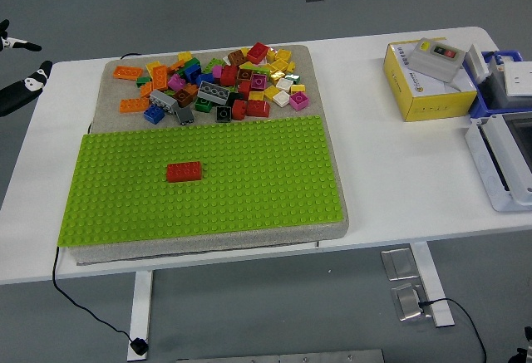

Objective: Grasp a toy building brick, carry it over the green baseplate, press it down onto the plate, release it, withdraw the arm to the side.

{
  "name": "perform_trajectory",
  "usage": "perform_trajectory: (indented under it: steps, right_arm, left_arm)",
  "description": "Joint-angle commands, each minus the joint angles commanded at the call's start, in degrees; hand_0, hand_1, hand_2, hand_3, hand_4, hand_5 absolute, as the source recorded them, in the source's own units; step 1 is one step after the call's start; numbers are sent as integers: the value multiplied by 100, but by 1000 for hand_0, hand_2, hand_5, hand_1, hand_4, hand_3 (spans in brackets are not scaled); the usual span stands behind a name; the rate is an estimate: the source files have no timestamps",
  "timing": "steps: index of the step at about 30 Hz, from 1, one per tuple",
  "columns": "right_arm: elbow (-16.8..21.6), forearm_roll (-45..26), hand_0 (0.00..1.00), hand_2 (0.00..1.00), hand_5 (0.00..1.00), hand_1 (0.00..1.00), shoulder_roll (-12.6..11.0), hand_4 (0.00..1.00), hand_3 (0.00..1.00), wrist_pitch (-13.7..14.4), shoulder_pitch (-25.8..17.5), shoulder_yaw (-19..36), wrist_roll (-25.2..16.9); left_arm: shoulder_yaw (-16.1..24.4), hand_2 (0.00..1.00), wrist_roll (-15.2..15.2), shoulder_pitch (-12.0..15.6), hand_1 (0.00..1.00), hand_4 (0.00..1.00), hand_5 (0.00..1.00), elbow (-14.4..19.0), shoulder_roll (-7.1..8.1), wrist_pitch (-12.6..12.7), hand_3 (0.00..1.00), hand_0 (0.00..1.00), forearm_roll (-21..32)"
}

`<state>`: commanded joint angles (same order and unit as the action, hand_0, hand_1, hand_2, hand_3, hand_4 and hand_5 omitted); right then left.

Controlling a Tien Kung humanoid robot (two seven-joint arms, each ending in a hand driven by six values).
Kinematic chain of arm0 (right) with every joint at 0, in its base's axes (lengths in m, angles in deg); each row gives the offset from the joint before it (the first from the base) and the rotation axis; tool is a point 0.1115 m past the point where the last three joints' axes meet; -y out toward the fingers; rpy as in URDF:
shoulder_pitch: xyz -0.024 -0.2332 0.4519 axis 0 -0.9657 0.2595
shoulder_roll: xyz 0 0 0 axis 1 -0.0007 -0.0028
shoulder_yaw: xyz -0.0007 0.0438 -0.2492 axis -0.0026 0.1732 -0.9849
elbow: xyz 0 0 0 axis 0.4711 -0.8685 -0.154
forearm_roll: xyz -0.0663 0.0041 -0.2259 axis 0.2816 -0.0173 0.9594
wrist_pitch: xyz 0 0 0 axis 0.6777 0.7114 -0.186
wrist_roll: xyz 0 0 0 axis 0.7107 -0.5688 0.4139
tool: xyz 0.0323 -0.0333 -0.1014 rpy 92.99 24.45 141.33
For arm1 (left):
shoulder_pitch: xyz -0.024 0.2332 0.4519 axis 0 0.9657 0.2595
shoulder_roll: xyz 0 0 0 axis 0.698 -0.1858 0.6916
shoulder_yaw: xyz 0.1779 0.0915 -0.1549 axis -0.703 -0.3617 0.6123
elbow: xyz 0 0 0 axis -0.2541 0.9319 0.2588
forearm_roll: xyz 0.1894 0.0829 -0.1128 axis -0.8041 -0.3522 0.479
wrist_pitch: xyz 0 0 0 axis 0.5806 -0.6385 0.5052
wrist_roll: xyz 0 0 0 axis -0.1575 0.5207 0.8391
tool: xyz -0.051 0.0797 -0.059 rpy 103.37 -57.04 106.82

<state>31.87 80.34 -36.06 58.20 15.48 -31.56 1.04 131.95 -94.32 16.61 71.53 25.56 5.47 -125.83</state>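
Left hand (18, 80) at far-left edge, grip unclear | red brick (184, 172) sits on green baseplate (249, 188) | risk: half-seated brick could pop loose

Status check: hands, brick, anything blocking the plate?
Left hand at far left edge, off the table, fingers unclear; right out of view. One red brick sits on green plate, nothing gripping it. Plate otherwise unobstructed; loose pile behind.

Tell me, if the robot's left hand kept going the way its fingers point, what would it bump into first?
The left hand shows only as fingertips at the picture's left edge, pointing right. Going on that way, it would probably pass above the orange bricks at the brick pile's left end, though its exact height above the table is unclear.
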Motion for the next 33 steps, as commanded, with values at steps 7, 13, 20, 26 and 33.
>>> perform_trajectory:
  steps: [7, 13, 20, 26, 33]
  right_arm:
    - [0, -25, 627, 629, 886, 581, -21, 431, 673, -23, 13, 17, 1]
    - [0, -2, 627, 630, 882, 582, -57, 432, 674, -42, 38, 44, 19]
    - [3, 11, 628, 628, 880, 581, -83, 431, 674, -48, 39, 61, 23]
    - [4, -2, 628, 629, 875, 581, -85, 433, 673, -54, 24, 56, 22]
    - [4, -9, 628, 630, 872, 582, -69, 436, 674, -66, 10, 47, 26]
  left_arm:
    - [-969, 998, 534, -415, 998, 678, 293, -871, -25, 71, 601, 998, -1420]
    - [-2077, 998, 1339, -1006, 998, 679, 297, -1008, 106, -354, 609, 998, -2702]
    - [-3116, 998, 1523, -1167, 998, 678, 277, -601, 266, -317, 605, 998, -3773]
    - [-3081, 998, 1433, -948, 998, 678, 267, -400, 288, -225, 606, 998, -4101]
    - [-2433, 998, 1150, -723, 998, 677, 260, -344, 217, -21, 607, 998, -3949]
